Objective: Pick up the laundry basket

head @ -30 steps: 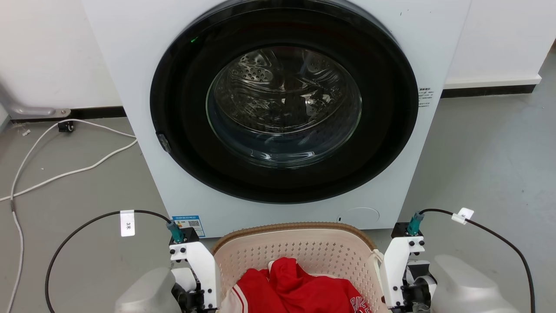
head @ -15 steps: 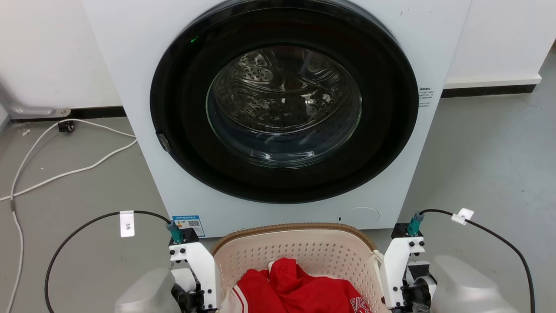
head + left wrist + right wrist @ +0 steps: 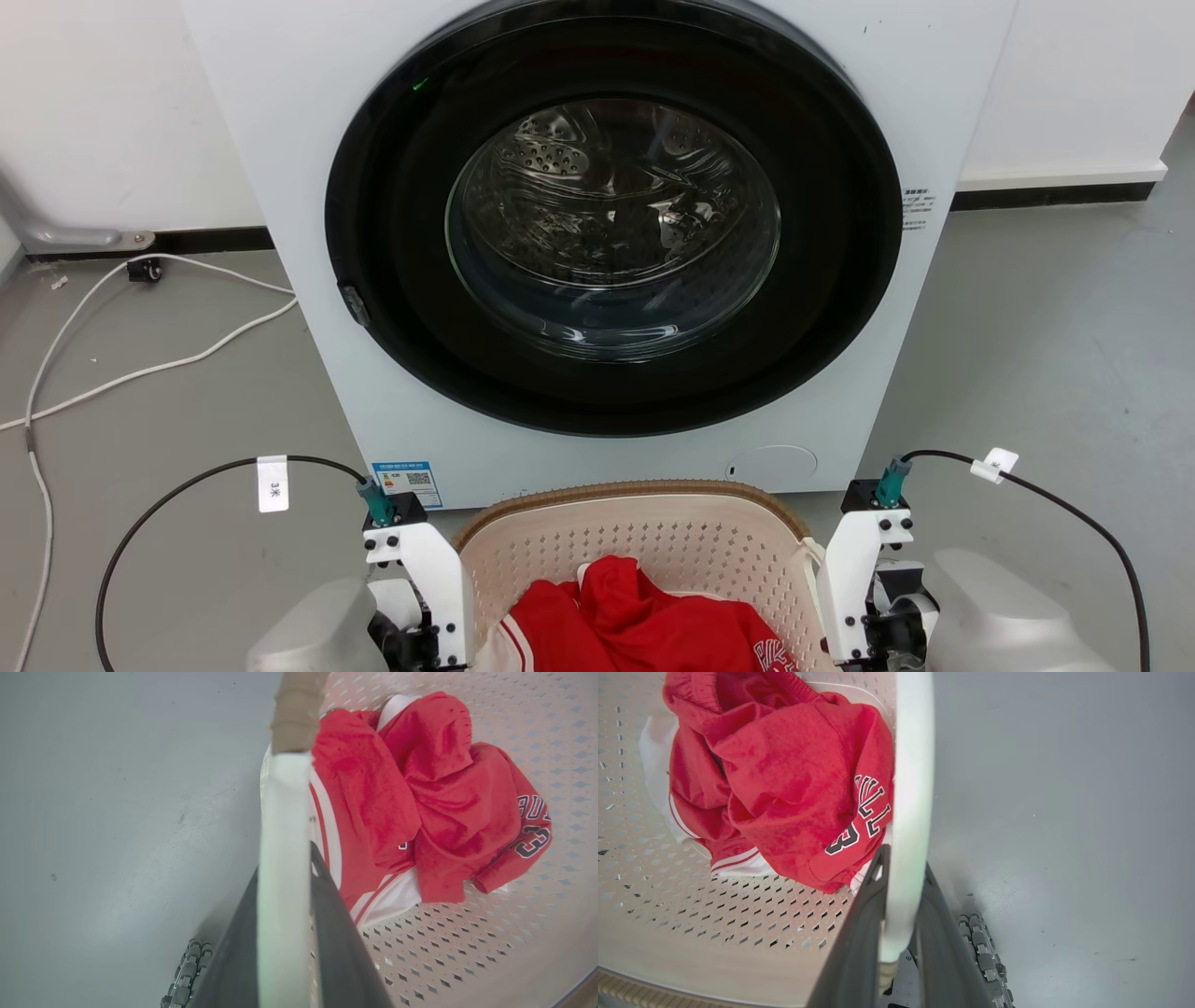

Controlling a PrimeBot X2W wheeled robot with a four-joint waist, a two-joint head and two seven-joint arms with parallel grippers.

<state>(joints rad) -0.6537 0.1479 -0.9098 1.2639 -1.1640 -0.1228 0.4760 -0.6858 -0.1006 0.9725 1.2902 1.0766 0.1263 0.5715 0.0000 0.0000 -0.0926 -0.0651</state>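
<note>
The cream perforated laundry basket (image 3: pixel 653 537) with its brown woven rim sits at the bottom centre of the head view, just in front of the washer. A red jersey (image 3: pixel 635 611) lies inside it. In the left wrist view my left gripper (image 3: pixel 284 858) is shut on the basket's white side handle (image 3: pixel 282 793), one dark finger on each side. My right gripper (image 3: pixel 902 858) is shut the same way on the other white handle (image 3: pixel 915 765). Both white wrist mounts flank the basket, the left one (image 3: pixel 415 579) and the right one (image 3: pixel 864 583).
The white washer (image 3: pixel 280 140) with its shut round glass door (image 3: pixel 611 224) stands right behind the basket. White cables (image 3: pixel 140 364) trail over the grey floor at the left. A toothed wheel (image 3: pixel 985 956) shows outside the basket's right side.
The whole head picture has shifted a few pixels, so the camera has moved slightly. Both grippers keep their hold on the handles.
</note>
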